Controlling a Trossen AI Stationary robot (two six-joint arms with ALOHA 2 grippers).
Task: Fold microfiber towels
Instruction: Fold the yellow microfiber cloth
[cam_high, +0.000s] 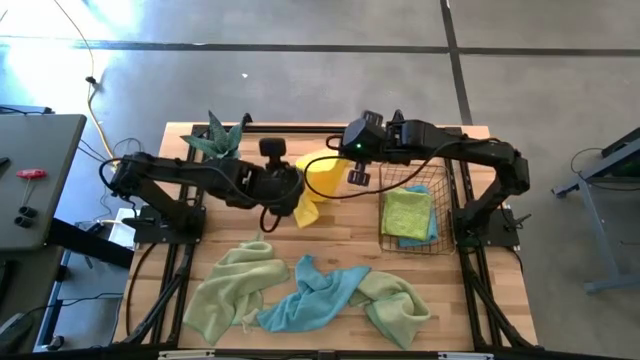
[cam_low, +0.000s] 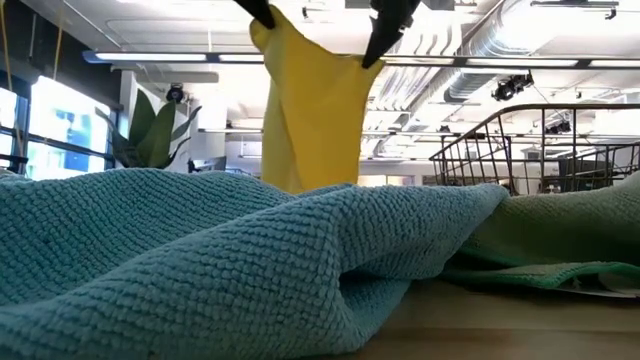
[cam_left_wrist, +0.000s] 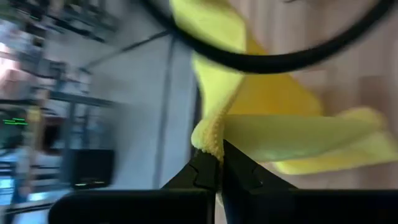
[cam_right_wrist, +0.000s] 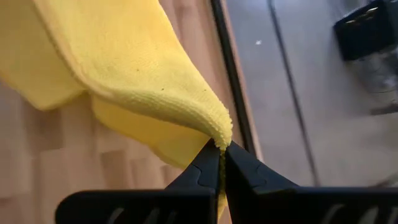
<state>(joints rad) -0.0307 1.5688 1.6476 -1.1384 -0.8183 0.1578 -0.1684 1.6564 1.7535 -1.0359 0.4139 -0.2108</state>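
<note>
Two folded towels (cam_high: 407, 213) (green over blue) fill basket (cam_high: 440, 178); both tools pinch yellow towel (cam_high: 322, 178).

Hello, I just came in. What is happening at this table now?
Both arms hold the yellow towel up in the air above the table. The left end effector is shut on one corner, and the right end effector is shut on another, so the towel hangs between them. Two green towels and a blue towel lie crumpled at the table's front. The wire basket already has folded towels in it.
</note>
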